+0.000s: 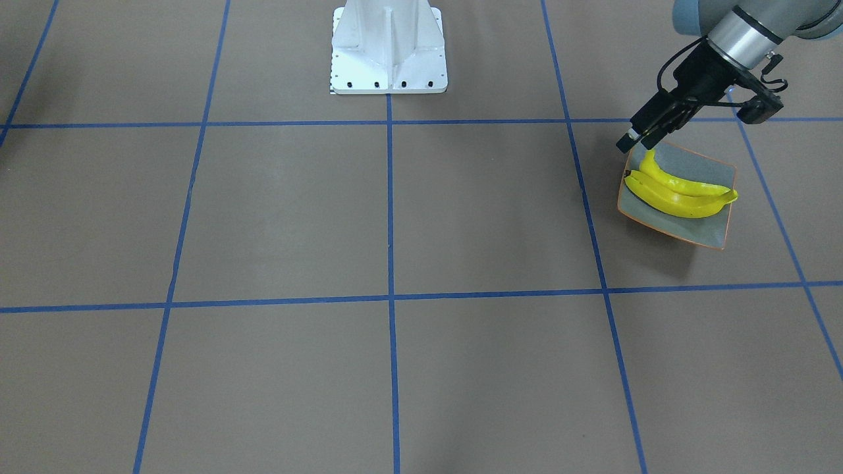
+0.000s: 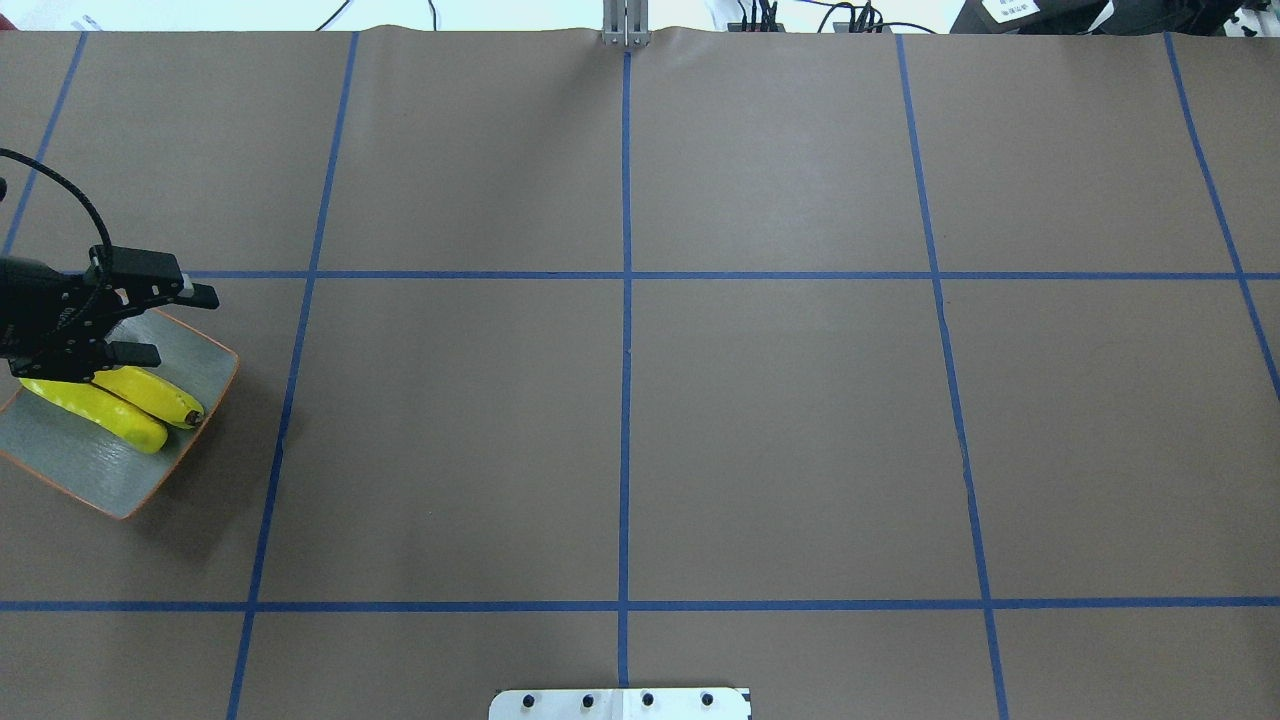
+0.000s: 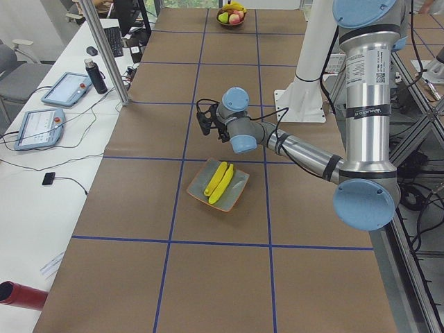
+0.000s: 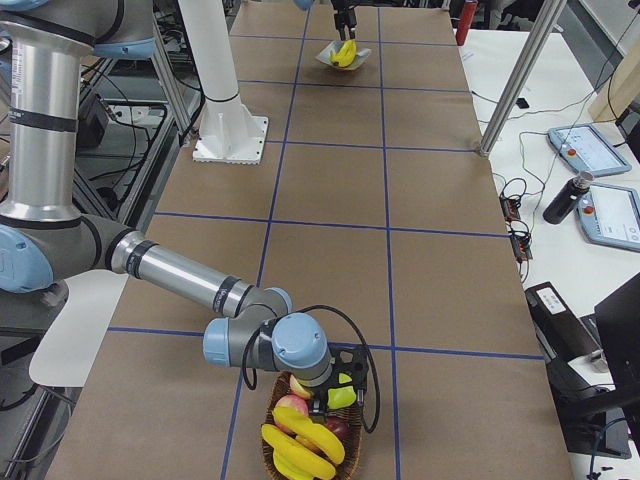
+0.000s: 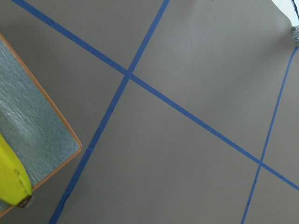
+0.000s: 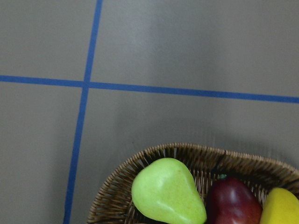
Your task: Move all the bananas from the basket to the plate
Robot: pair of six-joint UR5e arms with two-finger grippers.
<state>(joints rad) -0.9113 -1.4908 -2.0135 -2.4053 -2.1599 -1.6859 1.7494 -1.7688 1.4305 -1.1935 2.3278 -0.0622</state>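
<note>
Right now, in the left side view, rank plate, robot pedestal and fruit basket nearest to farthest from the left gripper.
1. The plate, just below the left gripper.
2. The pedestal, toward the robot.
3. The basket, at the table's far end.

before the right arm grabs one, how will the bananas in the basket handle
Probably slippery: the bananas look smooth and glossy. Likely stiff, each holding its curve. Heaped on other fruit in the basket, one may roll or shift neighbours.
</note>
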